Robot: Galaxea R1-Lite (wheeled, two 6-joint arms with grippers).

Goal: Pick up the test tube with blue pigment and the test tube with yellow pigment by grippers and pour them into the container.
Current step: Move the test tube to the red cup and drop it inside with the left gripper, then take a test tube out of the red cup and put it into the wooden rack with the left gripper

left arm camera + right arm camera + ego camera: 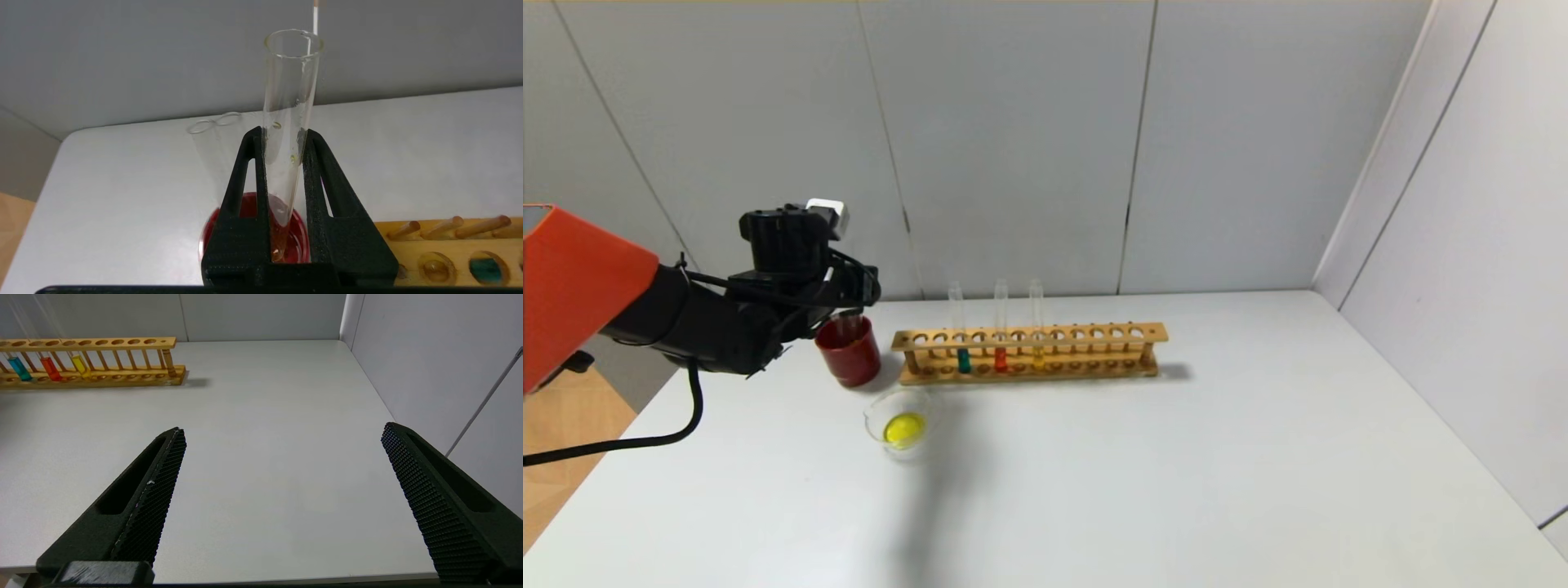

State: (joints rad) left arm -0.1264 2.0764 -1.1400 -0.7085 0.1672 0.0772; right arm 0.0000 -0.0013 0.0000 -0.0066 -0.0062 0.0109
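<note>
My left gripper [849, 304] [284, 134] is shut on an upright clear test tube [288, 102] that is empty except for small yellow drops. The tube's bottom end hangs inside the dark red cup [849, 359] [298, 241]. The container [874, 418], a shallow glass dish, holds a bright yellow pool and stands in front of the cup. The test tube with blue pigment [964, 359] [18, 368] stands in the wooden rack [1094, 335]. My right gripper [282, 430] is open and empty over bare table, out of the head view.
The rack also holds a red-liquid tube [1001, 358] and an orange-yellow tube [1037, 355]. Two more empty tubes [212, 134] lean in the red cup. Walls stand behind and to the right. The table's left edge is close to the left arm.
</note>
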